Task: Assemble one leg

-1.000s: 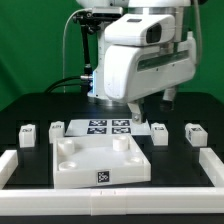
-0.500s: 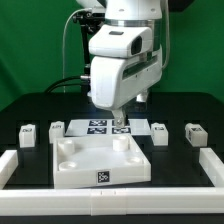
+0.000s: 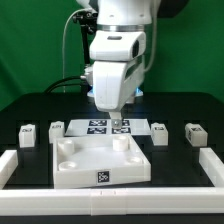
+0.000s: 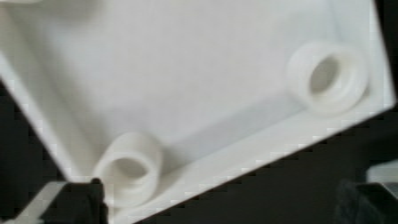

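Four small white legs with tags stand on the black table in the exterior view: two to the left [image 3: 27, 134] [image 3: 56, 129] and two to the right [image 3: 158, 131] [image 3: 193, 133] of the large white tabletop part [image 3: 90, 165]. My gripper [image 3: 118, 122] hangs over the tabletop's back right corner, near a round socket [image 3: 121, 142]. In the wrist view the tabletop [image 4: 178, 80] fills the frame with two sockets [image 4: 329, 75] [image 4: 134, 170]. The gripper [image 4: 222, 205] is open, its dark fingers [image 4: 63, 200] spread wide with nothing between them.
The marker board [image 3: 97, 127] lies flat behind the tabletop, partly under the arm. A low white fence [image 3: 110, 205] runs along the front and both sides [image 3: 12, 165]. Cables [image 3: 70, 85] hang at the back on the exterior view's left.
The arm has swung toward the exterior view's left, from above the right-hand legs to above the tabletop's back edge. The four legs have not moved.
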### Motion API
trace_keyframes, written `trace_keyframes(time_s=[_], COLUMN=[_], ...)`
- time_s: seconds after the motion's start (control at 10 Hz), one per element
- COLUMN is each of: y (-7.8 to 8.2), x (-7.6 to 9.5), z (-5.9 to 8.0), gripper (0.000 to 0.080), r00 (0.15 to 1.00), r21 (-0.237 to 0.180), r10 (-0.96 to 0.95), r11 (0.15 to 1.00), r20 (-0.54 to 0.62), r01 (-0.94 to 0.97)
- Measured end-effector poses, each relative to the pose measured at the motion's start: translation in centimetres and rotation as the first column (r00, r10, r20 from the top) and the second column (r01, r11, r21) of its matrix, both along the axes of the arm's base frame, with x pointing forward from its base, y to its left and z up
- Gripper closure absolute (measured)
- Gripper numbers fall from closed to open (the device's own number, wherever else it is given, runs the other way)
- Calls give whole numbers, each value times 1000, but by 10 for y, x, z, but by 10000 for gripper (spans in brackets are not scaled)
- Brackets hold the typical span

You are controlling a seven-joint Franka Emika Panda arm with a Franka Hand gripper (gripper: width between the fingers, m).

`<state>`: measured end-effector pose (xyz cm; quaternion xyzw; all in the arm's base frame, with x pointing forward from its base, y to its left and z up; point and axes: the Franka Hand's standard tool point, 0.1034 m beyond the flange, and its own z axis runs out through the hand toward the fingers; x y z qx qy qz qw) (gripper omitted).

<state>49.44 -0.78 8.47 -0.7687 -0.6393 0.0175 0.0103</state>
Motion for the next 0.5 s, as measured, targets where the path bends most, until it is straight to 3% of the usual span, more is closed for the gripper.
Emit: trace_keyframes(time_s=[0.2, 0.5], y=[-8, -8], x=[-15, -14], z=[-4, -4], gripper=[150, 150], r00=[990, 993], r21=[1, 0], r10=[141, 117], r11=[990, 993], r20=[-16, -16], r01=[-141, -117])
